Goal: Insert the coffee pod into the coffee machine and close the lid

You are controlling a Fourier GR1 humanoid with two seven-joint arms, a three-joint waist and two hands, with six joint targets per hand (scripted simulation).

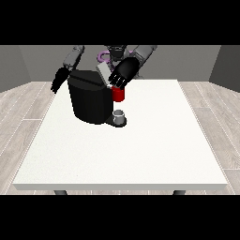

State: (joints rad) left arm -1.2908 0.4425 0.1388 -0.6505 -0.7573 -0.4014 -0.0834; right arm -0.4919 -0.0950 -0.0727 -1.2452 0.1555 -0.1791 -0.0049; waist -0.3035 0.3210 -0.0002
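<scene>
A: Where's the robot hand at the view's right?

B: Over the top front of the coffee machine, just above a red thing at the machine. Its fingers point down and look fairly straight, holding nothing that I can make out. A pale flap, probably the lid, stands tilted up just beside it.

A: And the coffee pod?

B: I can't place it. A grey thing sits on the machine's base under the red one; it could be a cup.

A: So which step?

B: I'd judge the lid stage: the lid looks raised, so the next move would call for pressing it down flat.

A: The other robot hand?

B: Hanging beside the machine at the view's left, fingers relaxed, empty.

A: Room?

B: Plenty. The machine stands near the far edge of the surface, with open white towards the camera and to the view's right.
</scene>
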